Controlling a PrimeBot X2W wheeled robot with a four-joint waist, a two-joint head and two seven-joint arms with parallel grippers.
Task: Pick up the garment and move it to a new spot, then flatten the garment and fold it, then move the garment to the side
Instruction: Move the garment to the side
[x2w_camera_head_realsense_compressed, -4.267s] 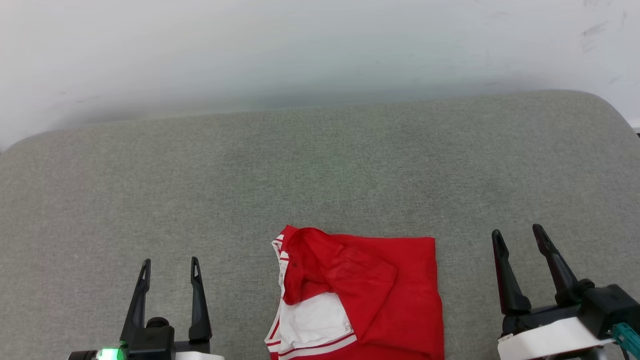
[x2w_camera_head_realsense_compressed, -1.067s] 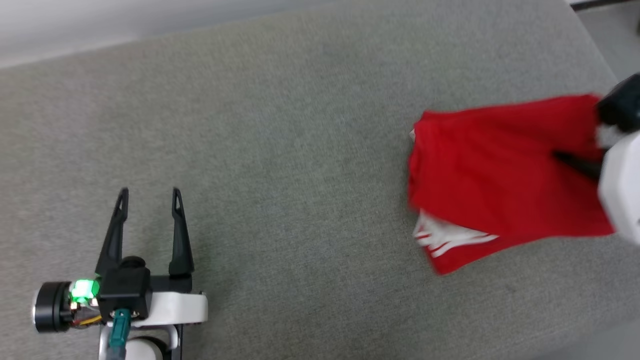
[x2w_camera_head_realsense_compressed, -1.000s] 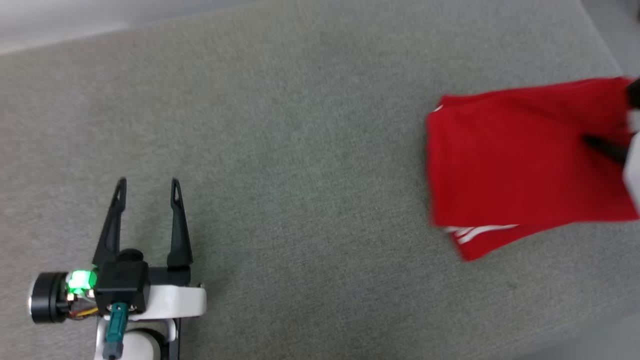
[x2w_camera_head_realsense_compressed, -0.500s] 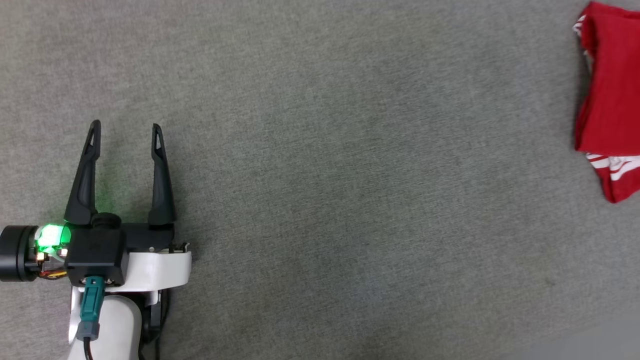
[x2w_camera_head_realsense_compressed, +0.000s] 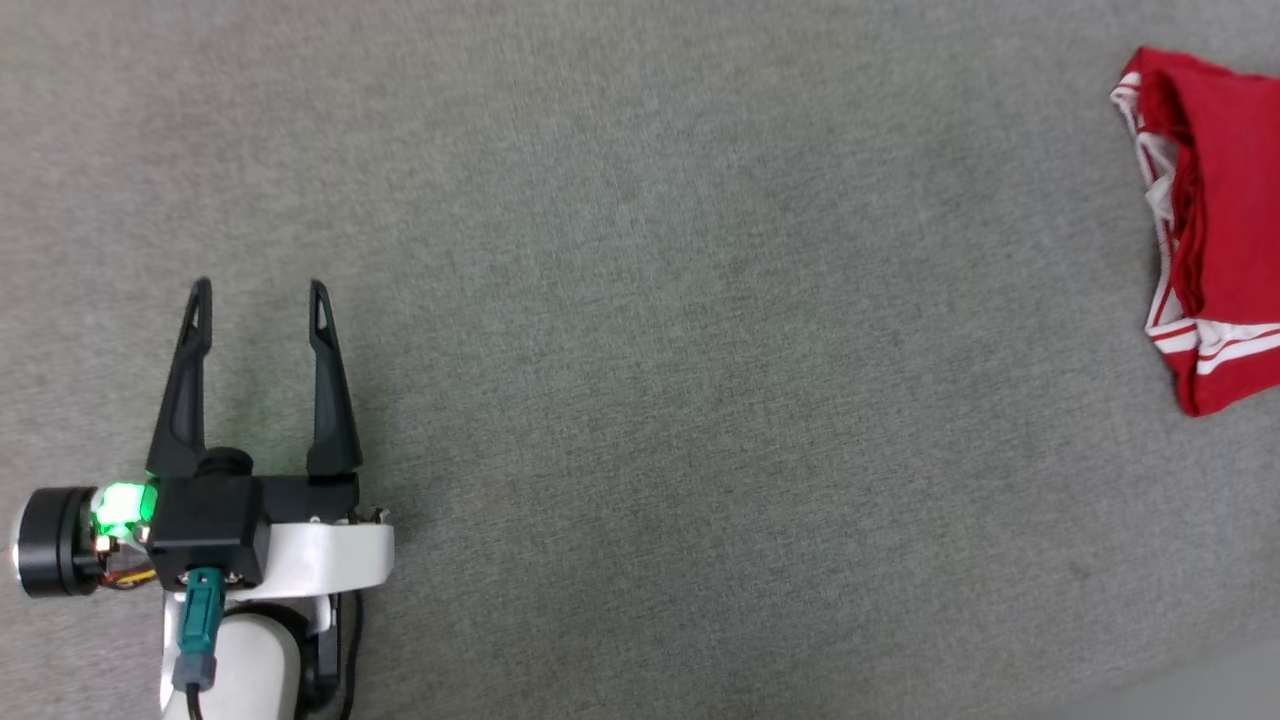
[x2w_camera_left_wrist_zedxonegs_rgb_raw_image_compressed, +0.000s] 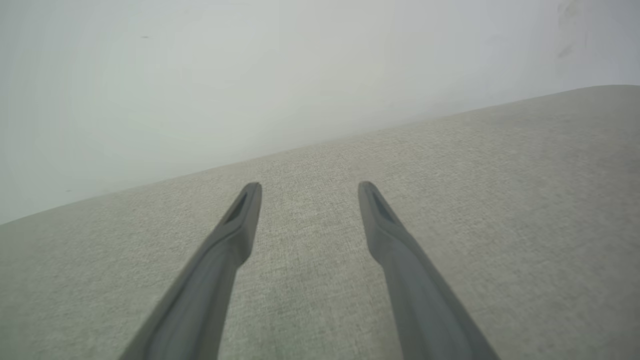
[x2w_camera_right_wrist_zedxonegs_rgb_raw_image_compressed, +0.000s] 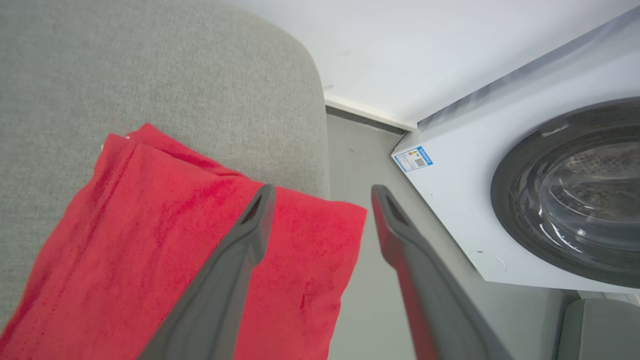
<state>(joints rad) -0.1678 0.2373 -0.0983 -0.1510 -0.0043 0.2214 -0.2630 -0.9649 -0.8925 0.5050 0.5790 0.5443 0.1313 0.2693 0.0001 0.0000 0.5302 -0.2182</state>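
Head view puts the left tool (x2w_camera_head_realsense_compressed: 259, 287) at the lower left, above the grey table (x2w_camera_head_realsense_compressed: 640, 350). Its two dark fingers are spread wide with nothing between them, and a green light (x2w_camera_head_realsense_compressed: 118, 500) glows at its wrist. The garment (x2w_camera_head_realsense_compressed: 1225, 200) lies folded at the far right of the table, cut off by the picture's edge. It is red, with white and red-and-white striped trim along its left side, and is well apart from the left tool.

Left wrist view shows the left tool (x2w_camera_left_wrist_zedxonegs_rgb_raw_image_compressed: 308, 186) open over bare table (x2w_camera_left_wrist_zedxonegs_rgb_raw_image_compressed: 500, 200), with a pale wall (x2w_camera_left_wrist_zedxonegs_rgb_raw_image_compressed: 250, 75) behind.

Right wrist view has the right tool (x2w_camera_right_wrist_zedxonegs_rgb_raw_image_compressed: 323, 189) open too, holding nothing. Its left finger crosses in front of the garment (x2w_camera_right_wrist_zedxonegs_rgb_raw_image_compressed: 150, 225); whether it touches the cloth I cannot tell. Its right finger is past the table's (x2w_camera_right_wrist_zedxonegs_rgb_raw_image_compressed: 150, 65) rounded corner, over the floor (x2w_camera_right_wrist_zedxonegs_rgb_raw_image_compressed: 365, 165). The garment rests by that corner, one tip of it reaching just over the table's edge. Near the table stands a white washer (x2w_camera_right_wrist_zedxonegs_rgb_raw_image_compressed: 450, 165) with a round dark glass door (x2w_camera_right_wrist_zedxonegs_rgb_raw_image_compressed: 575, 190) and a small blue label (x2w_camera_right_wrist_zedxonegs_rgb_raw_image_compressed: 412, 159).
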